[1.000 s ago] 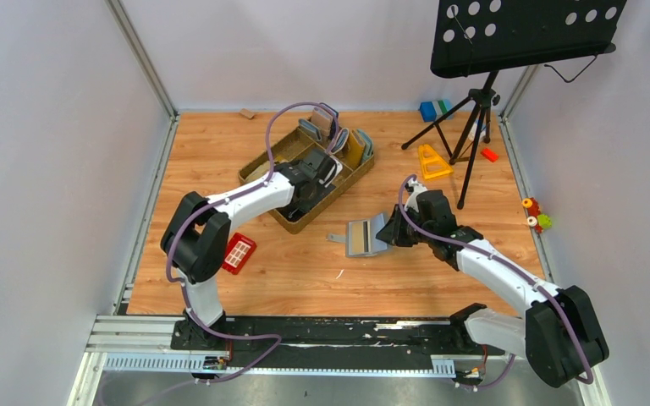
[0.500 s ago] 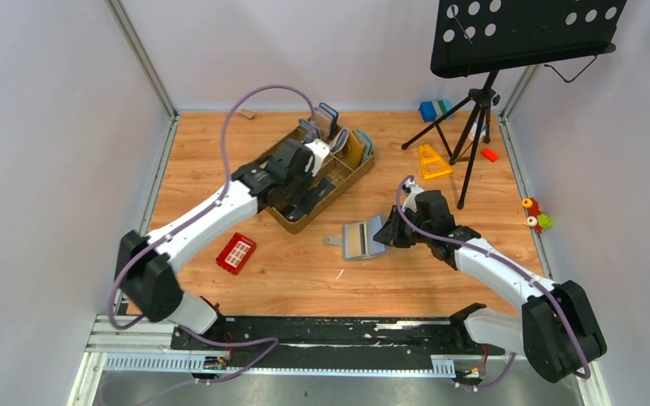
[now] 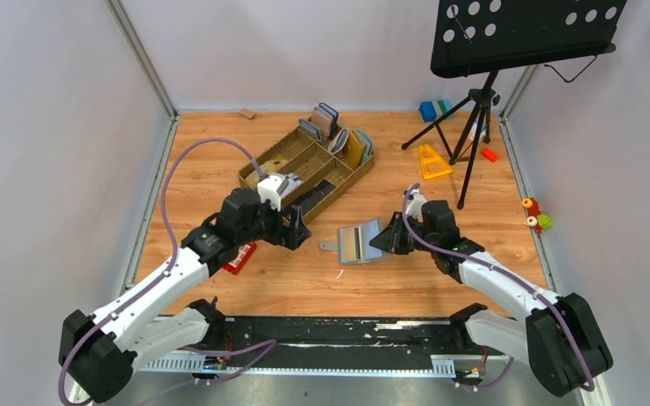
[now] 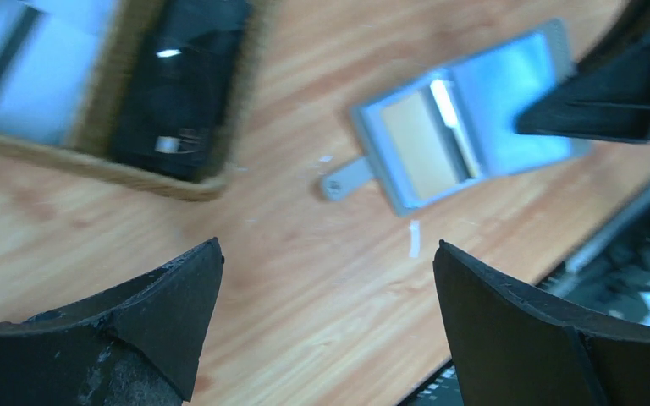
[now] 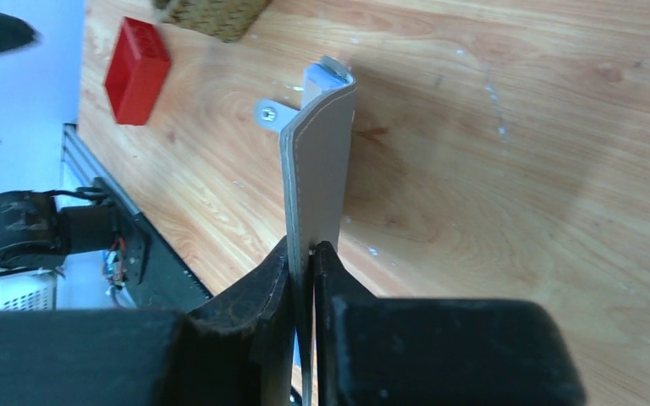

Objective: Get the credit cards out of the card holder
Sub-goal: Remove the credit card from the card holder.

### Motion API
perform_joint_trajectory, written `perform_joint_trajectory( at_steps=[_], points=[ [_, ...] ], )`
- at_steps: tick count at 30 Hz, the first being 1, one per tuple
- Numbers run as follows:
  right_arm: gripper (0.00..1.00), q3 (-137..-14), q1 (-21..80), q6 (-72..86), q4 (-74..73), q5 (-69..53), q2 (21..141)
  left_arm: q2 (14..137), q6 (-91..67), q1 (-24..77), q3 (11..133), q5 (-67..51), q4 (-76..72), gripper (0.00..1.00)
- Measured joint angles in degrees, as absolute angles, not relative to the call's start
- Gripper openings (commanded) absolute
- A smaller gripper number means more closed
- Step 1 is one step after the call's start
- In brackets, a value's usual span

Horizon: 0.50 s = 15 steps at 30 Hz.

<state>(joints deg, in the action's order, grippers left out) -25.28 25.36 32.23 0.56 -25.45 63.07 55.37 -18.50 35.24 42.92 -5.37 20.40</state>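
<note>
The right gripper (image 3: 388, 239) is clenched on the 3 o'clock flap of the card holder (image 3: 355, 244), apparently bracing it open mid-table (image 3: 212, 161) for the left gripper (image 3: 298, 230), which hovers released at its 9 o'clock.

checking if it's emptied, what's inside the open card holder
The card holder shows a tan rectangle, maybe a card, on one inside face. The right gripper covers part of the other.
</note>
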Motion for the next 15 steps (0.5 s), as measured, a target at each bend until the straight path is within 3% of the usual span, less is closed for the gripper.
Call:
perform_joint_trajectory(
  at_steps=[8,15],
  points=[
    [0.00,-24.7,25.3,33.6,3.4,-29.6,56.0,51.6,-32.2,32.7,30.3,-21.5,0.9,1.00],
    [0.00,-23.0,25.3,38.0,8.2,-33.3,53.4,51.5,-38.2,32.4,27.0,-26.1,-10.6,1.00]
  ],
)
